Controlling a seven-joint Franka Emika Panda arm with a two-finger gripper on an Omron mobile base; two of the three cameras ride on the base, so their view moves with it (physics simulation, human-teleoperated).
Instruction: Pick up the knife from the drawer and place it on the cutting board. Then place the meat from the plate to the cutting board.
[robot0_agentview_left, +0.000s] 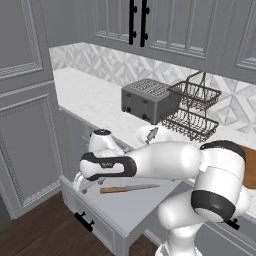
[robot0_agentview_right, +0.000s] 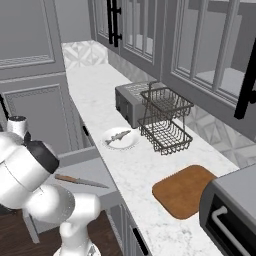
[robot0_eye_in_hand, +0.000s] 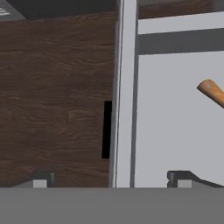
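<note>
Kitchen corner: white marbled counter (robot0_agentview_right: 145, 170) runs from upper left toward lower right of the right base view, under grey panelled cabinets with black handles; dark wood floor (robot0_eye_in_hand: 57, 96) below.

On the counter, from the back: grey toaster (robot0_agentview_left: 146, 99), two-tier wire basket (robot0_agentview_right: 164, 120) just beside it, white plate (robot0_agentview_right: 120, 138) in front of the toaster. The meat (robot0_agentview_right: 118, 135) lies on the plate. Reddish-brown cutting board (robot0_agentview_right: 186, 190) sits bare at lower right, well apart from the plate.

The drawer (robot0_agentview_left: 132, 210) stands pulled out at lower centre of the left base view, black bar handle on its front. The knife (robot0_agentview_left: 129, 188) lies flat on the drawer floor, wooden handle toward frame left.

Pincer (robot0_eye_in_hand: 113, 181) spread wide, holding nothing, straddling the drawer's front wall; knife handle at right edge of hand view, apart from the fingertips (robot0_eye_in_hand: 178, 178).
</note>
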